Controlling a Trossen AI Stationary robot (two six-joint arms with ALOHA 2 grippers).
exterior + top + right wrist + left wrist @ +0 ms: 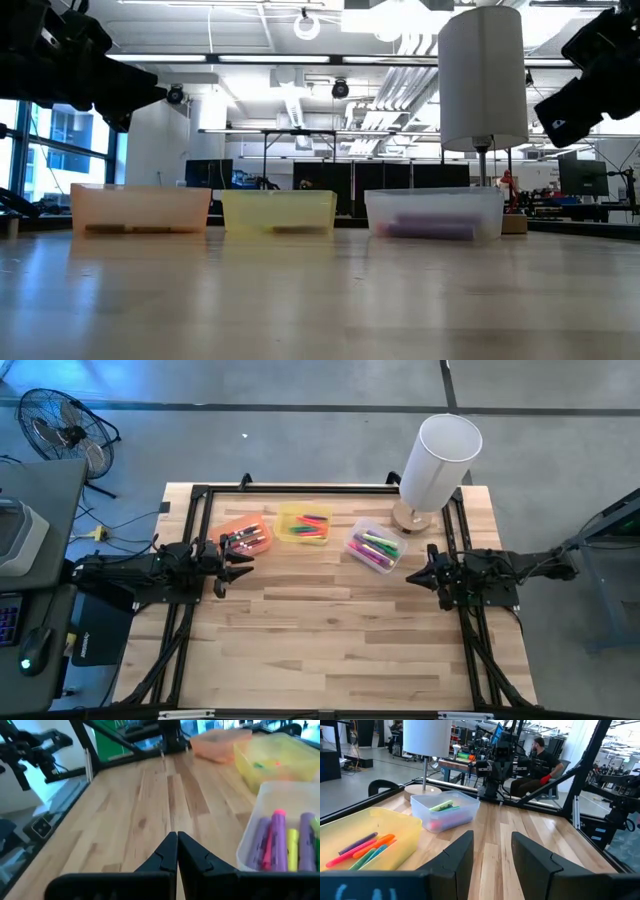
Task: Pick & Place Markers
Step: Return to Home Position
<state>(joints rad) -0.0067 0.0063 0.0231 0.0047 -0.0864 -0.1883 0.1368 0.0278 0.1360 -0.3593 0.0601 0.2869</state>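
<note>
The markers lie in three small bins in a row at the table's far side: an orange bin (244, 536), a yellow bin (304, 523) and a clear bin (373, 546). Pink, orange and green markers (364, 849) show in the yellow bin, purple, pink and yellow markers (282, 840) in the clear one. My left gripper (228, 568) hangs at the table's left side just near of the orange bin, open and with nothing in it (492, 857). My right gripper (415, 576) hangs at the right side near the clear bin, shut and holding nothing (177, 851).
A white lamp (436, 460) on a round wooden base stands at the far right, behind the clear bin. Bare wooden tabletop (340, 640) spreads across the middle and near half. A person sits in the room beyond the table (542, 760).
</note>
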